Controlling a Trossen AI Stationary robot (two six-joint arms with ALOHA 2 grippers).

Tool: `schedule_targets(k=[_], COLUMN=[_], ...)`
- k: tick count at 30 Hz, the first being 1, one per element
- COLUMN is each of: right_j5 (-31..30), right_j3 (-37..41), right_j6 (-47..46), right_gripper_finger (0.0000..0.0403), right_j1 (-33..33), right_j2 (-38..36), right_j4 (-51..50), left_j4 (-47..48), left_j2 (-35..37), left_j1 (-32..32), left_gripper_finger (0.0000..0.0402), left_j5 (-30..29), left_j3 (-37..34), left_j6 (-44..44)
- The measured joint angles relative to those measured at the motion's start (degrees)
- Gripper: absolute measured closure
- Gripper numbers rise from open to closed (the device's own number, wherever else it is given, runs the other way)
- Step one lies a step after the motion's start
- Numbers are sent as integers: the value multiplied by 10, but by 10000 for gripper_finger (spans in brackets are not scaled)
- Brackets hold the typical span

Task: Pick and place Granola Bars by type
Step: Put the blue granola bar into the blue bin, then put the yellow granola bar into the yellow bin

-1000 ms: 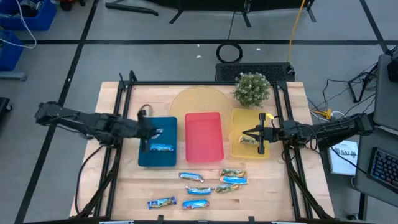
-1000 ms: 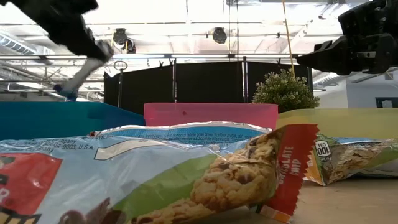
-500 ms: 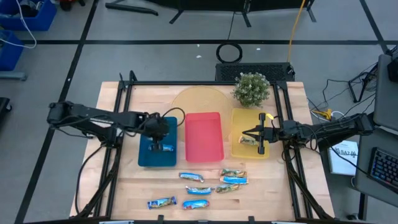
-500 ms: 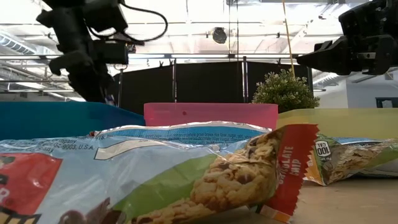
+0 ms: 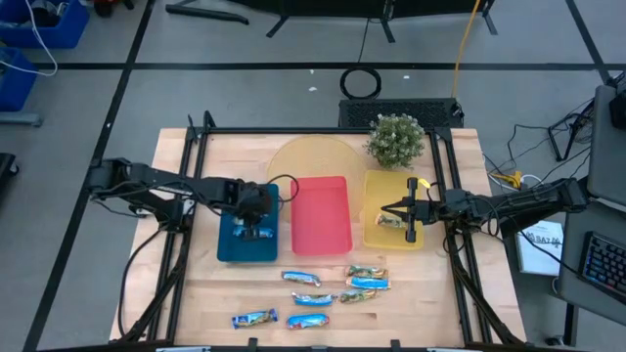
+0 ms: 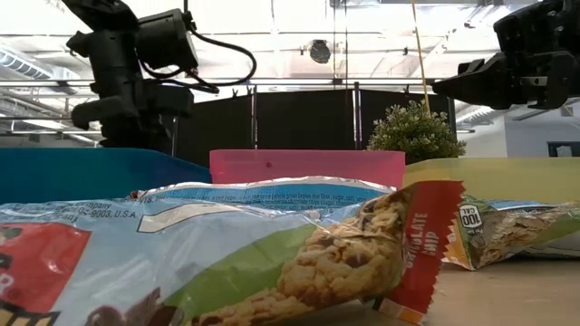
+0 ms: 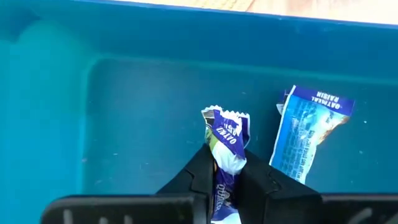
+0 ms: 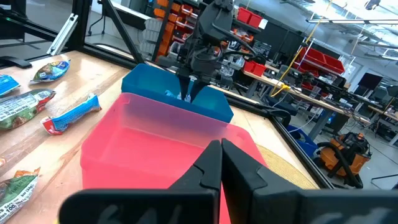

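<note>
Since half a second ago, left gripper (image 5: 256, 231) lower inside the blue tray (image 5: 227, 244), fingers clamped on a blue-and-white bar (image 7: 226, 140); second blue bar (image 7: 309, 132) at its 3 o'clock, seen by wrist and from above; right gripper (image 5: 407, 218) unmoved over yellow tray (image 5: 374, 235), fingers together.

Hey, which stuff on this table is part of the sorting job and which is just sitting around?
Job:
- shiny-wrapped granola bars
- blue bar in left gripper
- blue rectangular tray
- yellow rectangular tray
- red rectangular tray

Lying about:
- small green potted plant
- round tan mat
</note>
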State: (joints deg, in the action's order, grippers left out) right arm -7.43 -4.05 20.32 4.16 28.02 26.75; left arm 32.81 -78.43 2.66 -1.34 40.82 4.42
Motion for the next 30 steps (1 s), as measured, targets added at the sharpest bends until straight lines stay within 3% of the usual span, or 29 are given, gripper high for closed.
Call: schedule_targets(k=[10, 15, 18, 23, 27, 30], right_j5=[0, 0, 0, 0, 0, 0], right_j3=[0, 0, 0, 0, 0, 0], right_j6=[-1, -1, -1, -13, -17, -21], right_gripper_finger=[403, 403, 403, 403, 403, 403], right_j1=[0, 0, 0, 0, 0, 0], right_j2=[0, 0, 0, 0, 0, 0], right_j4=[0, 0, 0, -2, -2, -2], left_j4=[5, 31, 10, -37, -83, -156], left_j2=[31, 99, 182, 328, 418, 469], left_j1=[-2, -25, -57, -89, -87, -87], left_gripper_finger=[267, 253, 270, 335, 391, 393], left_j5=[0, -2, -3, -50, -72, -36], left_j3=[0, 0, 0, -9, -67, -132], left_j6=[6, -38, -67, -80, -77, -101])
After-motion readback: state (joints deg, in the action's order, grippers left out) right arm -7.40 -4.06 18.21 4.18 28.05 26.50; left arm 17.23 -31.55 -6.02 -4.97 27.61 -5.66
